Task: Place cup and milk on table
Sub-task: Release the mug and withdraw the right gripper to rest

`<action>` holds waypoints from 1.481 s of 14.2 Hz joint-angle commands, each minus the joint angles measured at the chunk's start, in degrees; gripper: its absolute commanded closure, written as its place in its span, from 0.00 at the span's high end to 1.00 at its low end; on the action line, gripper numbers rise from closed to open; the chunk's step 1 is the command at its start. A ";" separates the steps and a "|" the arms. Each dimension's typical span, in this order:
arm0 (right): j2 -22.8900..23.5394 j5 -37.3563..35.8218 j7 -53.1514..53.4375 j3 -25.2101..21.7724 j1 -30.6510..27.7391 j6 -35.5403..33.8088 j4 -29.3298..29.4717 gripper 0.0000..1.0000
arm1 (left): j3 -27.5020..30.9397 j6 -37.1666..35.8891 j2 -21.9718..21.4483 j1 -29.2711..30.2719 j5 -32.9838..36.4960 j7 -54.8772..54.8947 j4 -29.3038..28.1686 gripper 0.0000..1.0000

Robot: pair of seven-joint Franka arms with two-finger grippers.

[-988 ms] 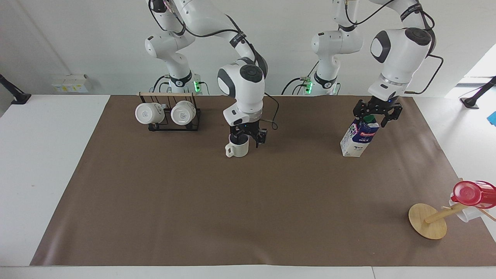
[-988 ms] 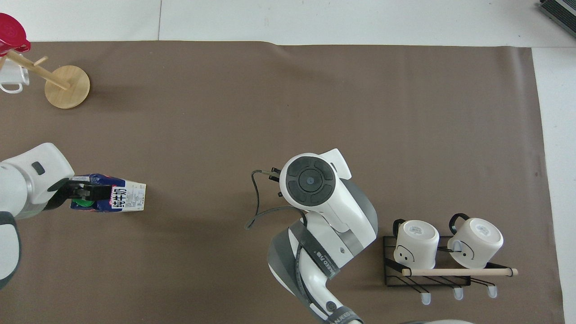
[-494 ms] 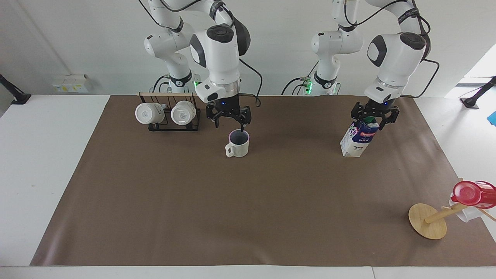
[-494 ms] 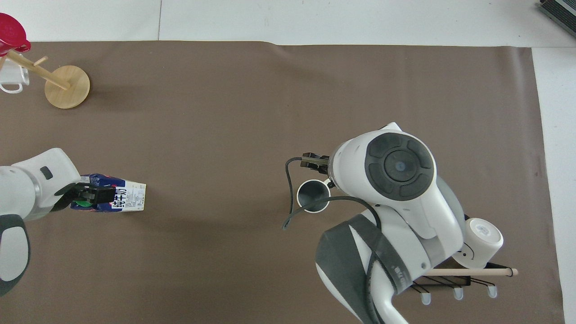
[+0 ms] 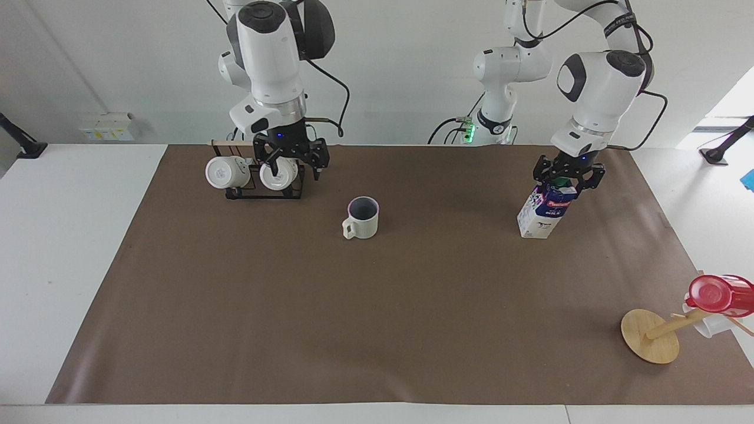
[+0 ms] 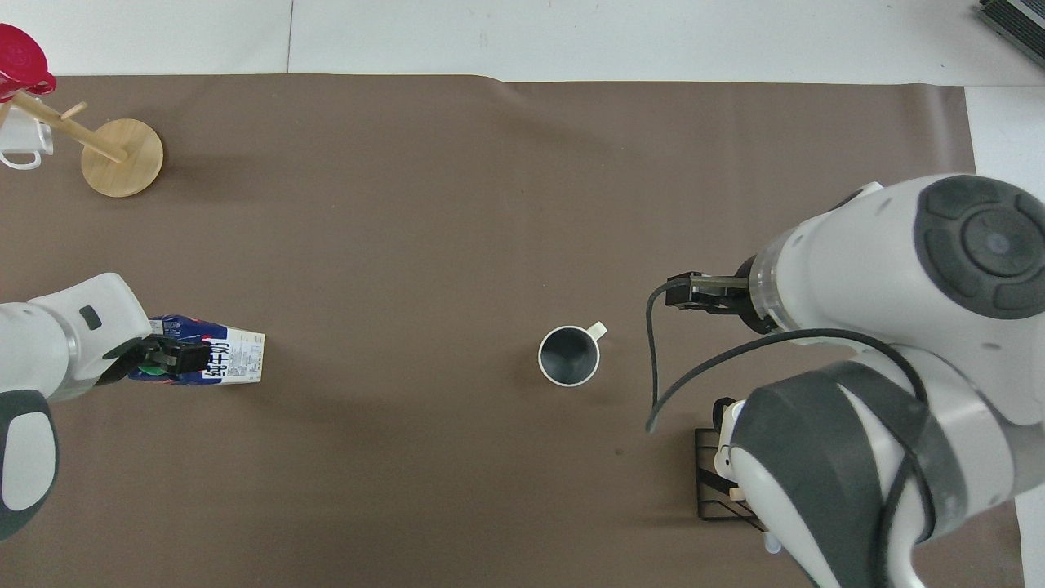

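The cream-white cup (image 5: 360,218) stands upright on the brown sheet of the table (image 5: 377,306), handle toward the right arm's end; it also shows in the overhead view (image 6: 567,357). My right gripper (image 5: 290,163) is open and empty, raised beside the mug rack, well apart from the cup. The milk carton (image 5: 546,211) stands upright on the sheet toward the left arm's end, and shows in the overhead view (image 6: 224,359). My left gripper (image 5: 568,175) is open, its fingers spread on either side of the carton's top; it also shows in the overhead view (image 6: 167,358).
A black wire rack (image 5: 259,182) with two glossy white mugs stands near the right arm's base. An upright wooden mug tree (image 5: 651,335) carrying a red transparent cup (image 5: 716,294) sits at the sheet's corner farthest from the robots, at the left arm's end.
My right gripper let go of the cup, rose and swung back toward the mug rack. My left gripper lowered slightly at the carton's top. Cup and carton stayed put.
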 commanded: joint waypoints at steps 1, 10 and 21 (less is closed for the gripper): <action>-2.06 0.53 -4.60 0.55 -4.18 -3.42 -0.45 1.00 | 0.04 0.83 -1.25 -0.07 -0.10 1.44 -1.54 0.88; -3.30 0.53 -15.58 0.46 -16.21 -8.62 -1.24 1.00 | 0.13 -0.49 -1.25 0.20 -0.10 2.23 -1.45 0.76; -3.83 0.53 -22.27 0.55 -23.70 -3.25 -3.09 1.00 | 0.22 -2.42 -1.34 0.81 -0.10 2.76 -1.10 0.56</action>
